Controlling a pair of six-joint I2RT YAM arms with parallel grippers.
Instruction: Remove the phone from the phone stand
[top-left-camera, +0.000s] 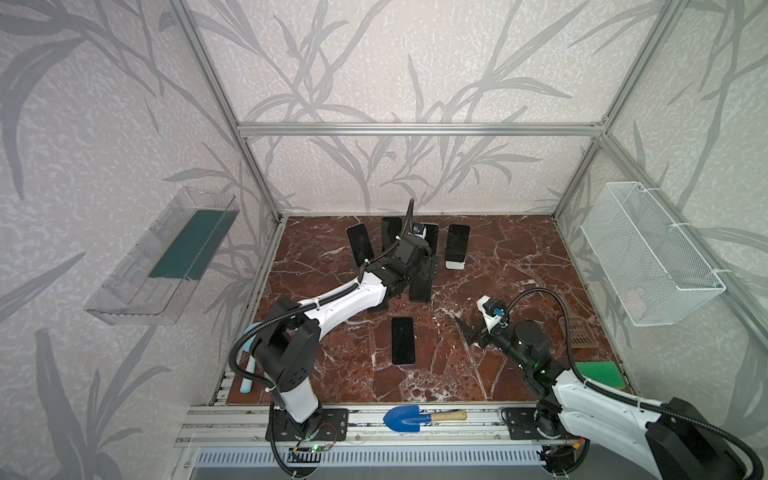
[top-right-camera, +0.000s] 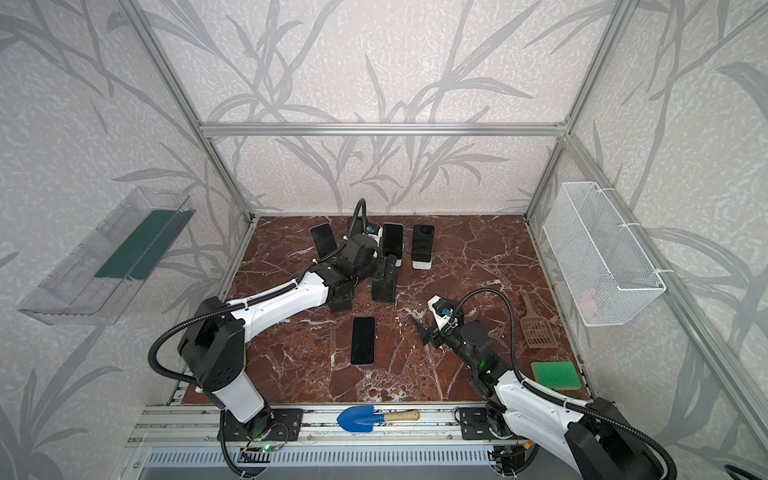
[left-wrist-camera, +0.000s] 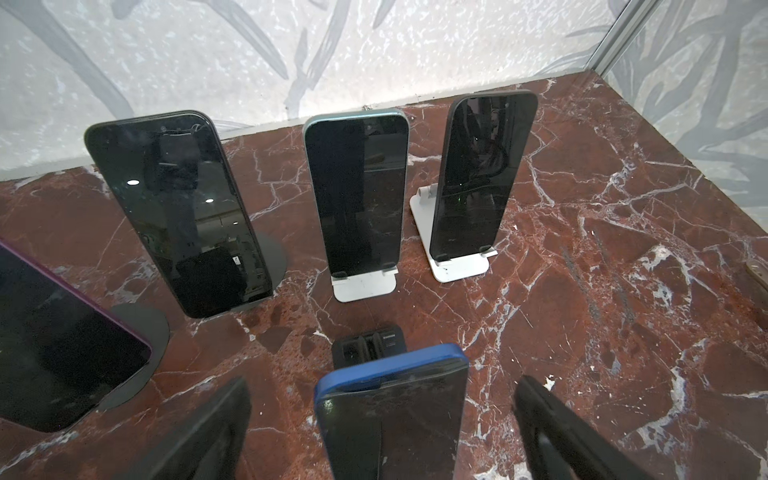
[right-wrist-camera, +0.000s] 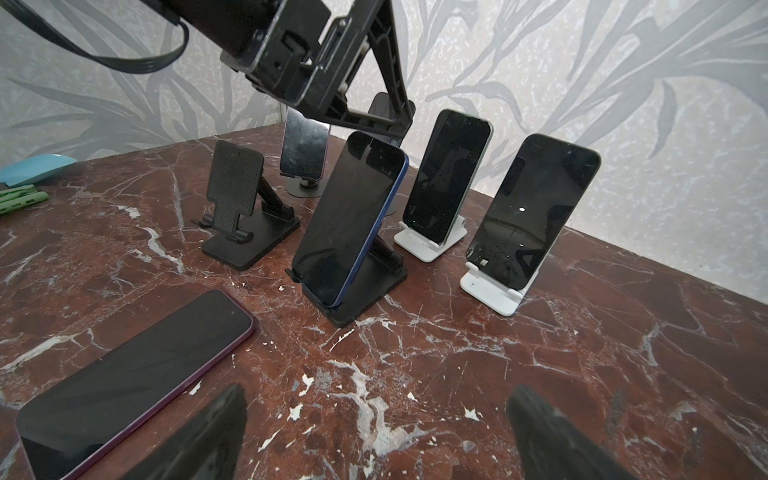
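My left tool (left-wrist-camera: 380, 399) stood wide open either side of the blue phone (right-wrist-camera: 349, 220), gripping nothing. The phone sat on its stand (right-wrist-camera: 365, 291), not yet lifted. My right tool (right-wrist-camera: 376, 411) hung open, empty.

Pale wallpaper (top-left-camera: 415, 62) with a grey leaf pattern covers all three walls, which are framed by aluminium profiles (top-left-camera: 415, 129). The surface (top-left-camera: 519, 257) is reddish-brown marble with white veins, evenly lit.

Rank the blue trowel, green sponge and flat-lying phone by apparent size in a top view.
1. blue trowel, longest, though nearest the camera.
2-3. green sponge and flat-lying phone look alike in area; not ranked.
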